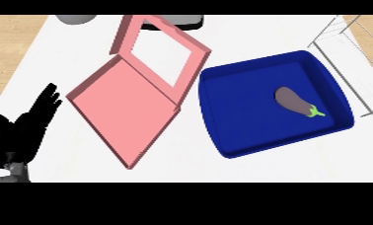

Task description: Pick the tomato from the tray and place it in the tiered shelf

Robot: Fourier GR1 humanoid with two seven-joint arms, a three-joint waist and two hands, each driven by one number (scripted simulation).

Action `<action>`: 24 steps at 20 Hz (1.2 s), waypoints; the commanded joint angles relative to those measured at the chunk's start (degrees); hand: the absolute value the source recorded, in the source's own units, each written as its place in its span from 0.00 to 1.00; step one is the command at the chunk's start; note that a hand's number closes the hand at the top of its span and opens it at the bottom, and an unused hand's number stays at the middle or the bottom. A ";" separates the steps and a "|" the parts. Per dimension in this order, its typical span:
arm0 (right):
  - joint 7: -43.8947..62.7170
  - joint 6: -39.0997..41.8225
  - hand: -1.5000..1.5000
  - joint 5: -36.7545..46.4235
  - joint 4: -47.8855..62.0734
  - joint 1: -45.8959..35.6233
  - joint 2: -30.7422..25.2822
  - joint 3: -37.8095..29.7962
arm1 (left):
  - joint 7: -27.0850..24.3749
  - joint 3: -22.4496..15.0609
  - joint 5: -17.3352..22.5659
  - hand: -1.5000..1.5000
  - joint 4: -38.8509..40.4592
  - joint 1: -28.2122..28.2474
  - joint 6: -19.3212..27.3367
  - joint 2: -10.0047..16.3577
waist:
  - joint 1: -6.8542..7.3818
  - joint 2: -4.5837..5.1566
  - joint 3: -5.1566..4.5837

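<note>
The robot's left hand (27, 125) is showing at the lower left edge, and it is looking black all over, like a dark glove. Its fingers (50, 96) are looking thin and long, and their tips are making a bumpy, jagged line. The hand is looking wider and blockier lower down. Under it, a small bit of the forearm (10, 172) is showing, and it is looking grey with a lighter, almost white patch. The black is hiding any small parts on the hand.
</note>
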 commanded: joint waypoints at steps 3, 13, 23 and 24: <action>-5.01 -7.99 0.00 -3.54 4.18 3.17 -1.54 -1.57 | -1.35 -0.59 -1.52 0.50 -1.35 1.87 0.45 -1.88 | 0.11 -0.01 0.03; -5.71 -11.27 0.00 -12.78 -0.70 -1.61 -1.44 -5.52 | -1.59 2.11 0.05 0.50 0.95 1.24 -2.19 -0.45 | -0.42 -0.25 -0.03; -2.46 -9.11 0.00 -20.77 -28.90 7.43 3.38 -5.95 | 2.32 1.25 -1.43 0.50 -4.95 4.31 -0.23 -1.68 | -1.52 -0.89 -0.03; -3.34 -6.52 0.00 -22.62 -31.81 7.39 1.21 -6.92 | -1.42 3.28 -1.89 0.50 0.70 2.46 -0.96 0.06 | -2.38 -0.92 -0.09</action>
